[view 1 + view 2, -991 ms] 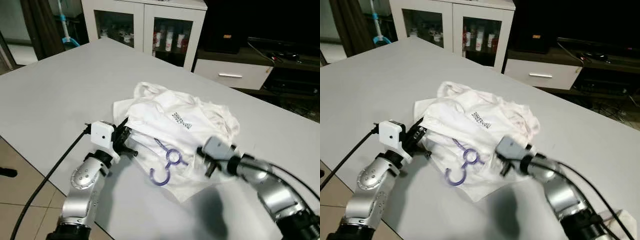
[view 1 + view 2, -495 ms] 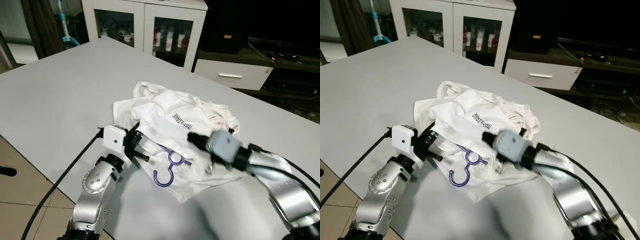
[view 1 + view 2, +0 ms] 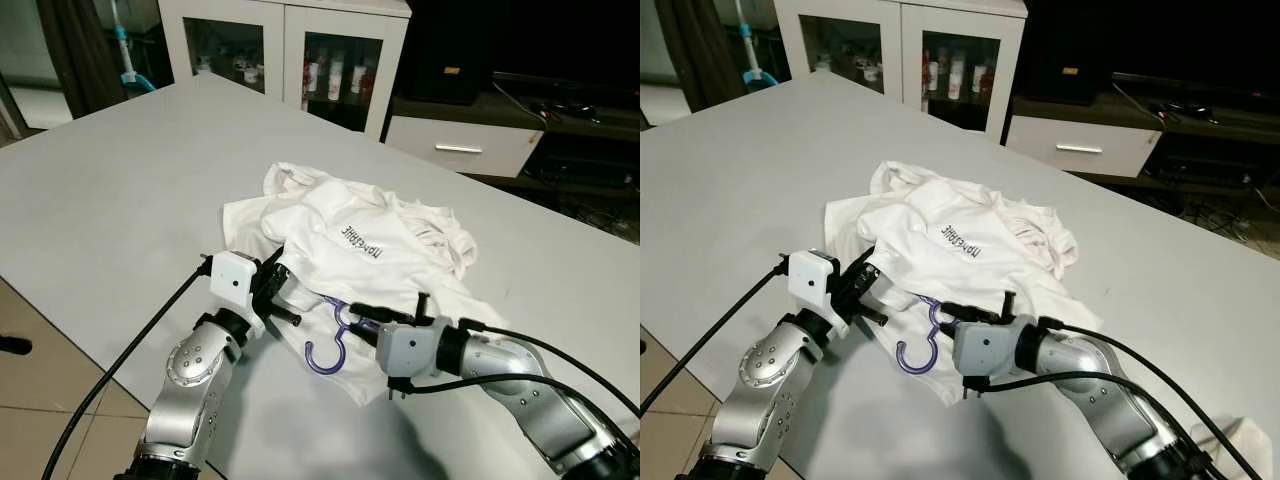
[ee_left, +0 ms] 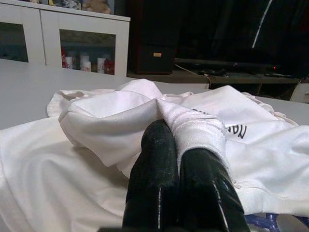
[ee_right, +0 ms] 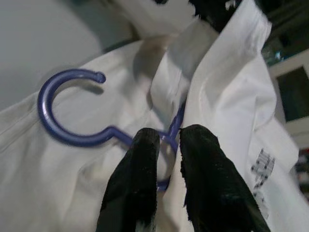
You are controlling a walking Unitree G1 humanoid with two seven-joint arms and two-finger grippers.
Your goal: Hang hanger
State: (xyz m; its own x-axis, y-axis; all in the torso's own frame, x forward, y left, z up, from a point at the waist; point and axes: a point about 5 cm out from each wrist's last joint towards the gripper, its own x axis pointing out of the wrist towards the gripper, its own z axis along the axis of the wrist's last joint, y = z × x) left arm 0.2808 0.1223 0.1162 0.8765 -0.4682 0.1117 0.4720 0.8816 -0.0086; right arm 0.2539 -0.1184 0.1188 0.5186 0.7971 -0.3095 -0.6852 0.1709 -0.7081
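Step in hand: dressing hanger (image 5: 72,125). Left gripper (image 4: 176,159) pinched shirt (image 3: 370,235) fold; right gripper (image 5: 166,140) fingers nearly together astride hanger neck. Next: thread hanger into shirt opening.

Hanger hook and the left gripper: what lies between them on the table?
In the left eye view, a flap of the white shirt lies between the purple hanger and the left gripper, which pinches a fold of it.
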